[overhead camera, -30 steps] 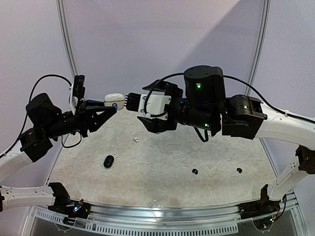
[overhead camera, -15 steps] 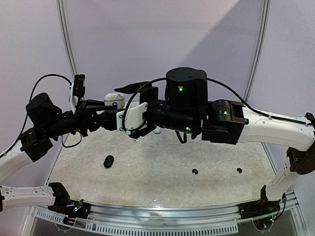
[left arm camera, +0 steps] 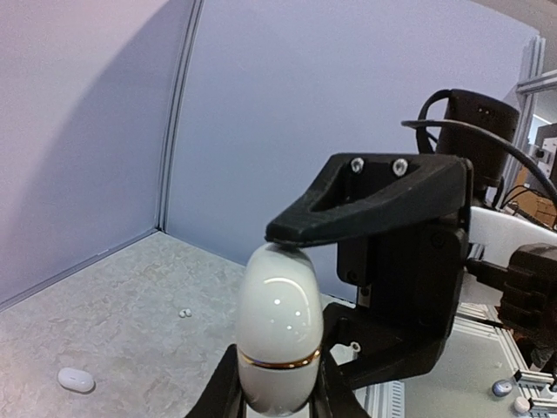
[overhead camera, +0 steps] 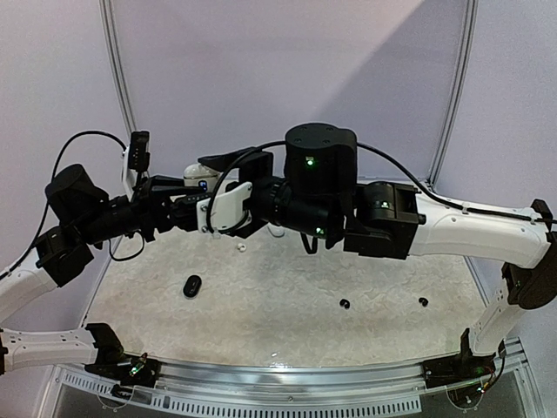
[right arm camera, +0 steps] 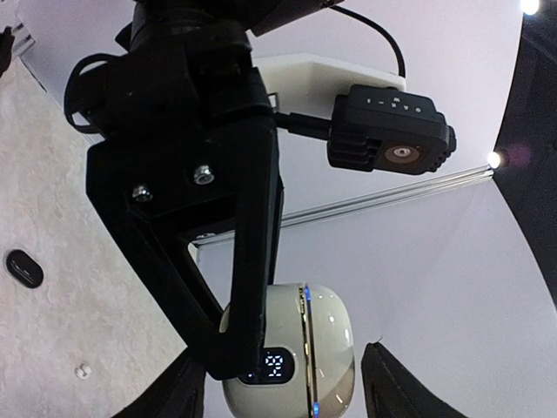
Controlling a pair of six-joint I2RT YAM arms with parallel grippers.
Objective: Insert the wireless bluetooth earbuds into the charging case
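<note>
At lower centre, left pincer [left arm camera: 274, 399] grips the white case [left arm camera: 279, 322]; right pincer [right arm camera: 289, 385], jaws apart, straddles its top and should close squarely, without twisting.

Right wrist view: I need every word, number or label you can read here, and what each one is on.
"22": lit digits, as best they read at this angle, on the white charging case.
Small white marks on the black camera module: too small to read.
No other text is legible in any view.

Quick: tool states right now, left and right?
Left tool: shut on the white case.
Right tool: open, straddling the case.
</note>
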